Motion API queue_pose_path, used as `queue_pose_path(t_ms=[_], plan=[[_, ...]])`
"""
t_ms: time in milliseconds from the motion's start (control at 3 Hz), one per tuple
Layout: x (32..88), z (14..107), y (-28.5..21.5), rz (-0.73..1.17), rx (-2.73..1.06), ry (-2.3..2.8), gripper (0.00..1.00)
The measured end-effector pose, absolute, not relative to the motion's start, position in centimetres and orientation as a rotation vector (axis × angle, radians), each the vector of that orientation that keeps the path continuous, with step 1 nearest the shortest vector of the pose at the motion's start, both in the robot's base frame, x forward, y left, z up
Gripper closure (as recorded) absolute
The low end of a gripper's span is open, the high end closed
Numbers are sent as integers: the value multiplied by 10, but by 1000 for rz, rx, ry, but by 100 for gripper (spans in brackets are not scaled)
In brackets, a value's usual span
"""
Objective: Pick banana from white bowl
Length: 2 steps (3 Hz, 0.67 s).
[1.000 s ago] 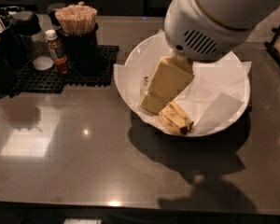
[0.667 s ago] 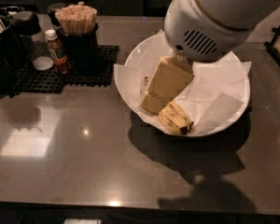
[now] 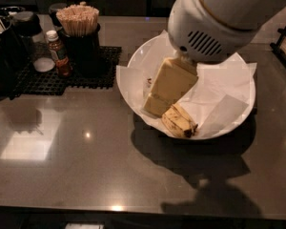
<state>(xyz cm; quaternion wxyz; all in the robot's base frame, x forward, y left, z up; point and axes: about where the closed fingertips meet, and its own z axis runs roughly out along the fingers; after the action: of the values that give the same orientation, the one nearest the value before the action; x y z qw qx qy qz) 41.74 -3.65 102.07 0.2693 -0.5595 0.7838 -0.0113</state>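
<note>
The claw (image 3: 158, 103) slants down from the bulky white arm housing (image 3: 214, 23) over the white bowl (image 3: 142, 56), its tip high above the left side of the crinkled paper lining (image 3: 219, 87). The speckled, dark-tipped banana (image 3: 178, 120) lies in the bowl well below that tip, on its near-right side. I cannot tell whether the claw is clenched or released. The bowl sits on the dark surface (image 3: 86, 166), right of a black mat (image 3: 62, 78).
</note>
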Motion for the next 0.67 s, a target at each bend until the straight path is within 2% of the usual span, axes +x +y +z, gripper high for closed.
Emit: queue_pose_path(t_ms=[667], plan=[[417, 1021, -37, -31, -1508, 2113, 13]])
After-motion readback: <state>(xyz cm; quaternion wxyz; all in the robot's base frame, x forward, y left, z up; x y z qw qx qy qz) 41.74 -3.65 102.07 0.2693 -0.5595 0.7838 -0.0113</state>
